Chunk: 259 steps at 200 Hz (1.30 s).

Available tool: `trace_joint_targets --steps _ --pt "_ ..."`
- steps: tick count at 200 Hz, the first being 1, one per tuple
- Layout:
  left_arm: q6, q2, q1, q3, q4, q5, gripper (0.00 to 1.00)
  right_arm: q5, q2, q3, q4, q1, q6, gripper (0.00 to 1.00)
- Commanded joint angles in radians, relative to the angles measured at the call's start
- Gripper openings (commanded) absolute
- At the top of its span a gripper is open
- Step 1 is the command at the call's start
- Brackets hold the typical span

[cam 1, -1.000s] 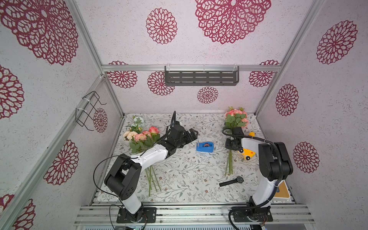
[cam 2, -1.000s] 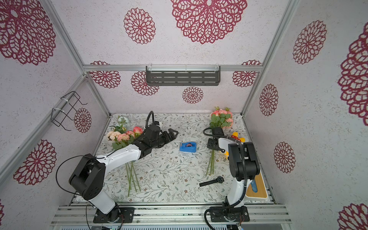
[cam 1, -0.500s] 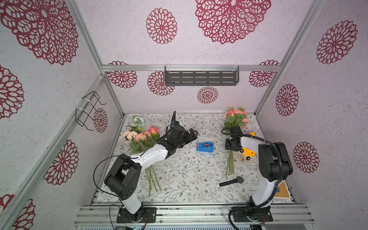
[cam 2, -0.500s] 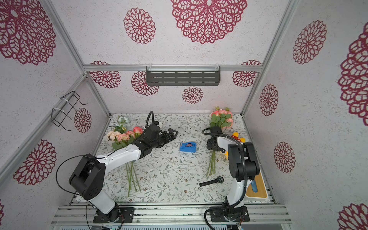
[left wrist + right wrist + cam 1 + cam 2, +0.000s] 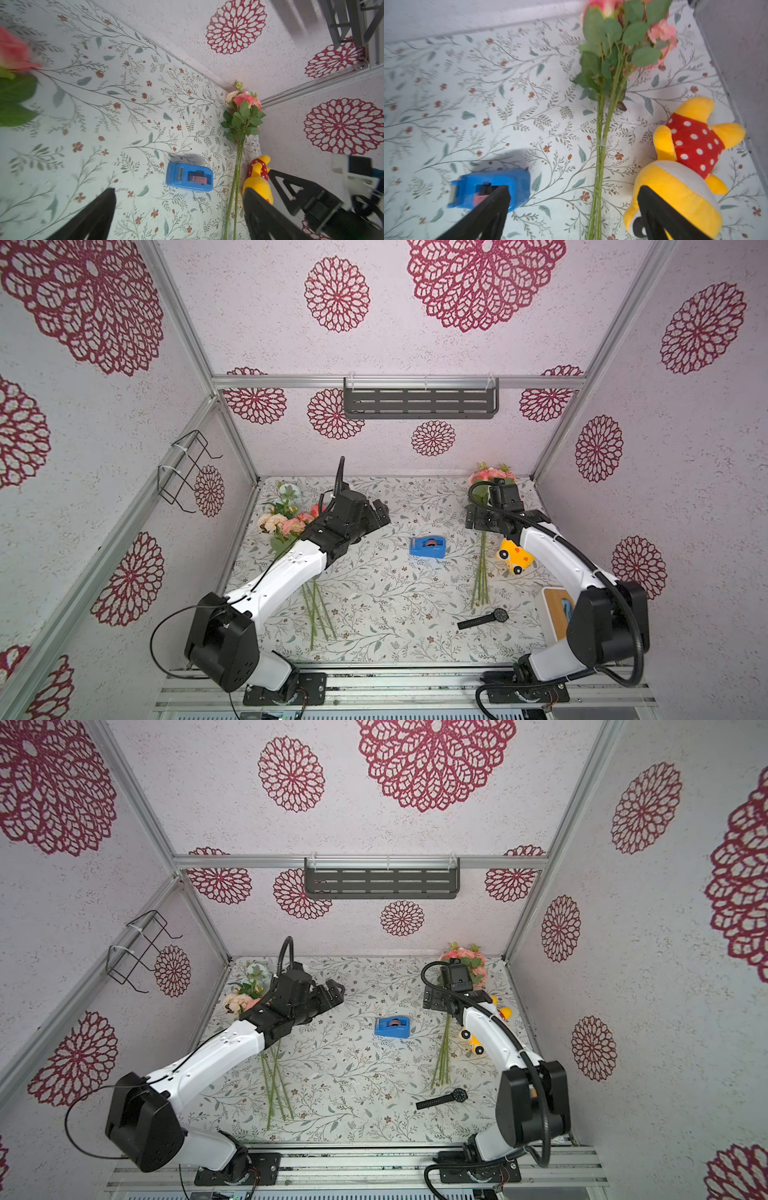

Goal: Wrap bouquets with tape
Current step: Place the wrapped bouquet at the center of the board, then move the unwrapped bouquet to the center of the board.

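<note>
Two bouquets lie on the floral table. The left bouquet (image 5: 286,522) is partly under my left arm. The right bouquet (image 5: 482,572) has pink blooms by the back wall, and a thin clear band crosses its stems (image 5: 600,143). The blue tape dispenser (image 5: 427,547) sits between them. My right gripper (image 5: 573,188) hangs open above the right bouquet's stems, one finger to each side, holding nothing. My left gripper (image 5: 178,190) is open and empty, hovering left of the tape (image 5: 190,178) and pointing toward it.
A yellow plush toy (image 5: 515,558) lies just right of the right stems. A black wristwatch (image 5: 484,619) rests near the front, with a wooden board (image 5: 559,614) at the front right edge. A grey shelf (image 5: 419,402) and a wire basket (image 5: 183,472) hang on the walls.
My right gripper has opened from nearly shut on the right bouquet's stems and risen almost straight up. The left arm has risen a little and shifted away from the tape.
</note>
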Motion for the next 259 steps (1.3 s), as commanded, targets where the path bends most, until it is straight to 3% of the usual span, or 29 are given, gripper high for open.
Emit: trace_joint_targets --steps 1,16,49,95,153,249,259 --pt "0.018 -0.084 0.056 -0.062 -0.214 -0.037 0.98 -0.09 -0.133 -0.094 0.102 -0.007 -0.011 0.99" --pt "0.029 -0.138 0.078 -0.079 -0.342 -0.112 0.98 -0.161 -0.184 -0.178 0.194 -0.023 0.001 0.99" --pt "-0.004 -0.177 0.15 -0.109 -0.532 -0.13 0.98 -0.338 -0.138 -0.188 0.235 -0.018 0.031 0.99" --pt "-0.038 -0.186 0.178 -0.184 -0.632 -0.22 0.98 -0.377 -0.087 -0.208 0.272 0.075 0.048 0.99" --pt "0.048 -0.052 0.3 -0.246 -0.486 -0.158 0.98 -0.458 -0.119 -0.314 0.378 0.097 0.111 0.99" --pt "0.133 0.213 0.341 -0.21 -0.366 -0.144 1.0 -0.478 -0.102 -0.343 0.411 0.096 0.128 0.99" --pt "0.139 0.217 0.341 -0.216 -0.353 -0.138 0.95 -0.475 -0.096 -0.339 0.411 0.096 0.134 0.99"
